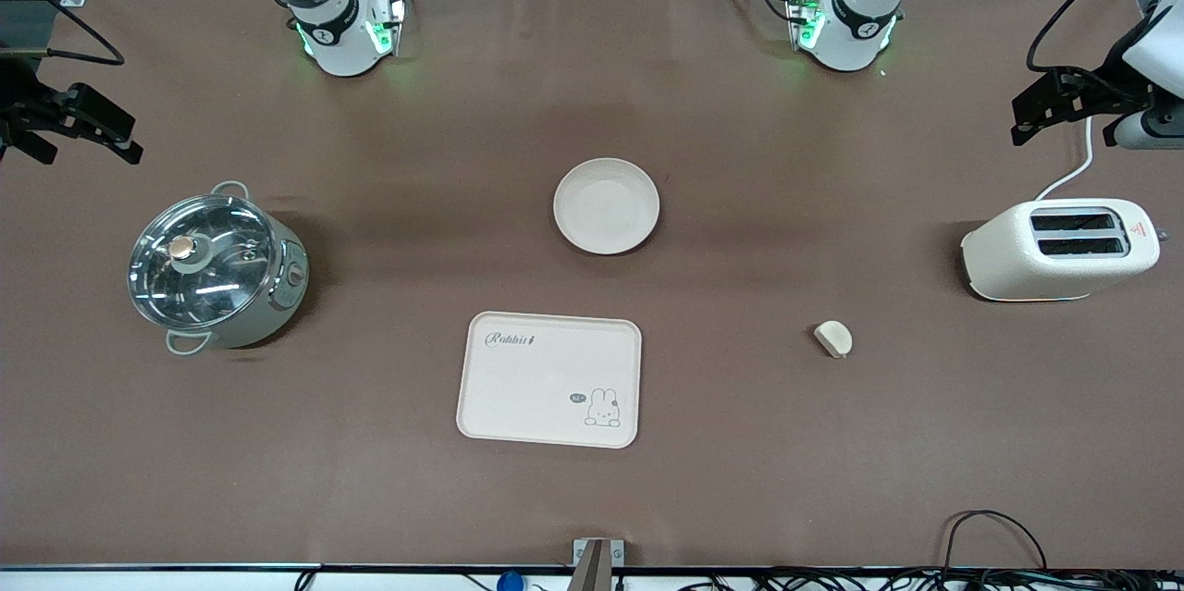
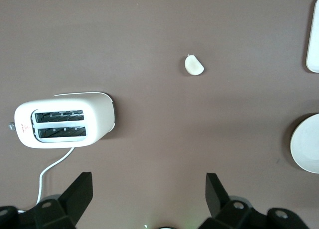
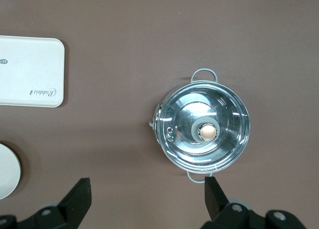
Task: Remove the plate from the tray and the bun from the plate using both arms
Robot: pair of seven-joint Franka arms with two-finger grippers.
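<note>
The round cream plate (image 1: 606, 205) lies on the brown table near its middle, farther from the front camera than the rabbit tray. Its edge also shows in the left wrist view (image 2: 306, 143) and the right wrist view (image 3: 7, 170). The small pale bun (image 1: 833, 338) lies on the table between the tray and the toaster, and shows in the left wrist view (image 2: 194, 66). My left gripper (image 1: 1022, 119) hangs open and empty over the left arm's end of the table (image 2: 149, 189). My right gripper (image 1: 129, 142) hangs open and empty over the right arm's end (image 3: 147, 191).
A cream rectangular tray (image 1: 549, 378) with a rabbit drawing lies nearer the front camera than the plate. A lidded steel pot (image 1: 217, 265) stands toward the right arm's end. A white toaster (image 1: 1059, 249) with its cord stands toward the left arm's end.
</note>
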